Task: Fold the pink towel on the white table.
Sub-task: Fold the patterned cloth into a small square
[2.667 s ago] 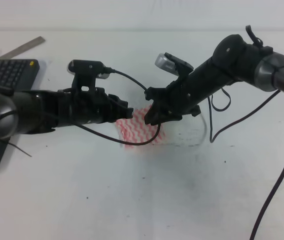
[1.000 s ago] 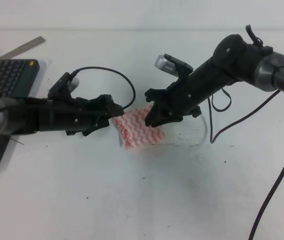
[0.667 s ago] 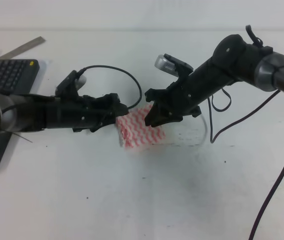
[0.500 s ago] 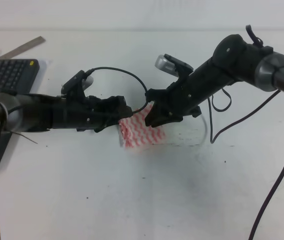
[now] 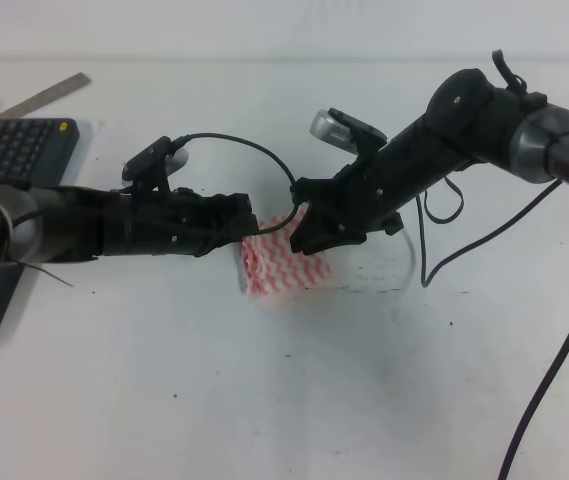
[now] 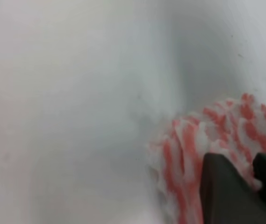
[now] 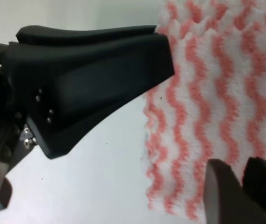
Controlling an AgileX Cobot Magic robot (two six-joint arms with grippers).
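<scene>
- Where the white table [image 5: 284, 400] runs off to the far left: dark grey keyboard [image 5: 14, 150], and behind it a grey ruler [image 5: 49, 95] lying at a slant.
- Left of centre: left pincer [image 5: 247, 222] stretched nearly level over the table, tip at the left edge of the pink towel [image 5: 286, 266].
- From the left wrist view: two dark fingers [image 6: 224, 191] drawn close together and pressed into a bunched, raised fold of the towel, apparently clamped on the cloth.
- At centre: towel lying as a small folded rectangle on the table, zigzag stripes facing up, between the two arms.
- Right of centre: right pincer [image 5: 304, 243] angled down onto the towel's upper right part.
- From the right wrist view: fingers [image 7: 224, 193] nearly together on the striped cloth; whether cloth sits between them, cannot tell.
</scene>
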